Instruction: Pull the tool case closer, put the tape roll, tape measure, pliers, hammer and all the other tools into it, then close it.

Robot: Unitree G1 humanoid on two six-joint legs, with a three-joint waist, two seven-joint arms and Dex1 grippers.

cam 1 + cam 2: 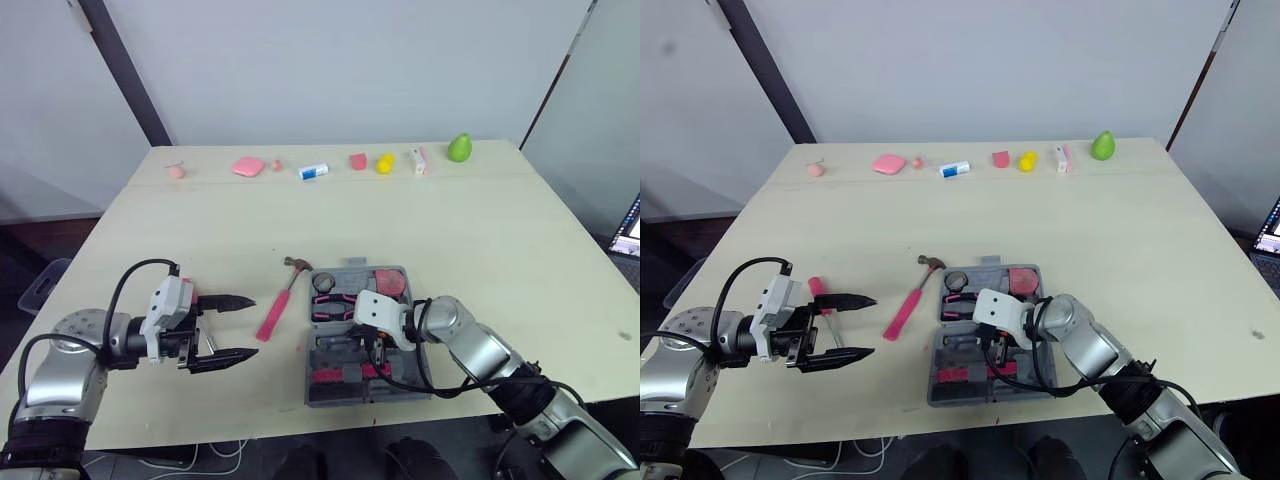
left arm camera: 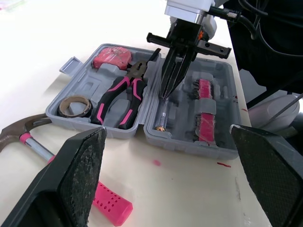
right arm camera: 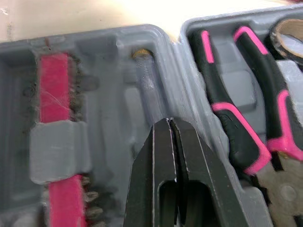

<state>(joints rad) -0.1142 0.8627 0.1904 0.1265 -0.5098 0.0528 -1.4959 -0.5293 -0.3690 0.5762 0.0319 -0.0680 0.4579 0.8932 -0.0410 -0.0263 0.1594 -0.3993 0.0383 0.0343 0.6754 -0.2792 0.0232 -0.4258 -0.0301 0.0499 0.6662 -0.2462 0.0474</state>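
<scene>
The grey tool case [image 1: 398,378] lies open near the table's front edge. In its far half lie the tape roll [image 1: 324,283], the pink tape measure [image 1: 390,282] and the pink-handled pliers [image 1: 335,307]. The near half holds pink bit strips [image 3: 53,90] and a clear-handled screwdriver [image 2: 162,117]. My right gripper [image 1: 372,350] is shut, its tips pointing down at that screwdriver, with nothing between them. The hammer [image 1: 277,305], pink-handled, lies on the table just left of the case. My left gripper [image 1: 238,328] hovers open left of the hammer, above a thin pink-handled screwdriver [image 1: 816,288].
A row of small objects lines the table's far edge: pink pieces [image 1: 247,166], a small bottle [image 1: 313,171], a yellow toy [image 1: 384,162] and a green pear [image 1: 459,148]. A laptop [image 1: 630,230] pokes in at the right.
</scene>
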